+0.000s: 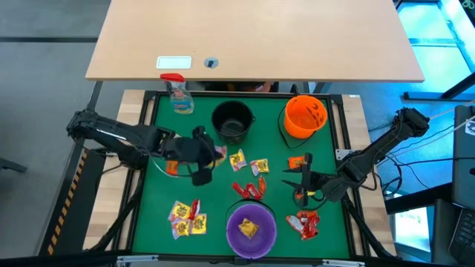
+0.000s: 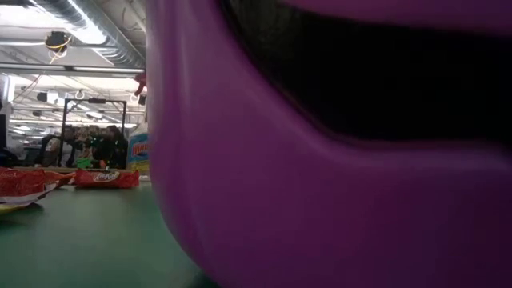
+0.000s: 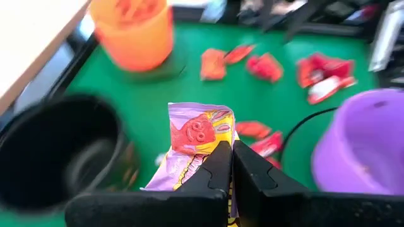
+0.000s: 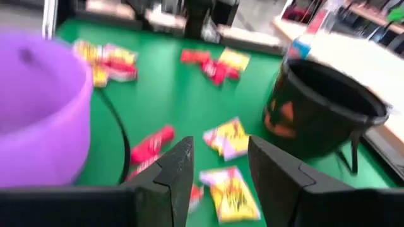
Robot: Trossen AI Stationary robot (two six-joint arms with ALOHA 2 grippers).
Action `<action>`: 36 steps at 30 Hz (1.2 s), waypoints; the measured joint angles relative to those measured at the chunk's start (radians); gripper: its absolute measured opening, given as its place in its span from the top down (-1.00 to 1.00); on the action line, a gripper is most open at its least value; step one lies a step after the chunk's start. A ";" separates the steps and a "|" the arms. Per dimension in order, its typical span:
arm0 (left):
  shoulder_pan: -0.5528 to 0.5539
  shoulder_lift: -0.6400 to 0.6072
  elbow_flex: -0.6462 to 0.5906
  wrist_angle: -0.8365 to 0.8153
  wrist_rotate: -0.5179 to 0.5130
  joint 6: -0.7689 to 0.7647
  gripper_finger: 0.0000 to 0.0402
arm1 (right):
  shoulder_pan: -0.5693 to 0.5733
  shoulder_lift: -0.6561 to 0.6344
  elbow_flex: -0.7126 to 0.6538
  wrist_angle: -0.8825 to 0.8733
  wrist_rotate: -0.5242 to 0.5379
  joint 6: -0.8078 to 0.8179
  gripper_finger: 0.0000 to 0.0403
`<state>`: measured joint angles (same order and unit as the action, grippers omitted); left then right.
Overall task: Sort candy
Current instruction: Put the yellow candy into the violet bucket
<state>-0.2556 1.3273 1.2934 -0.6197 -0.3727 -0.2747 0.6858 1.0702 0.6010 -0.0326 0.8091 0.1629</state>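
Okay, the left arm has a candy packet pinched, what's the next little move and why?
Probably carry it toward the purple bowl: the left gripper is shut on a yellow and purple packet, lifted off the mat, and that bowl already holds a yellow packet.

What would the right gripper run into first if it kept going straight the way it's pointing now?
Probably a yellow candy packet on the green mat, seen just past the open right gripper. The black bucket stands off to one side of that line; depth is uncertain.
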 joint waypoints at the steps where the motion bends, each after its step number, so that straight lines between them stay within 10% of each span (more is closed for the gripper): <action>1: -0.006 0.001 0.000 0.027 0.001 0.020 1.00 | -0.011 0.000 0.000 0.044 -0.001 -0.026 0.27; 24: 0.103 0.296 -0.002 0.576 0.474 0.233 1.00 | -0.293 0.078 0.001 0.507 -0.476 -0.275 -0.44; 36: 0.117 0.319 -0.002 0.624 0.515 0.262 1.00 | -0.314 0.254 0.001 0.693 -0.556 -0.299 -0.07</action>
<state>-0.1383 1.6463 1.2915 0.0042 0.1423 -0.0122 0.3718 1.3245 0.6018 0.6606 0.2533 -0.1358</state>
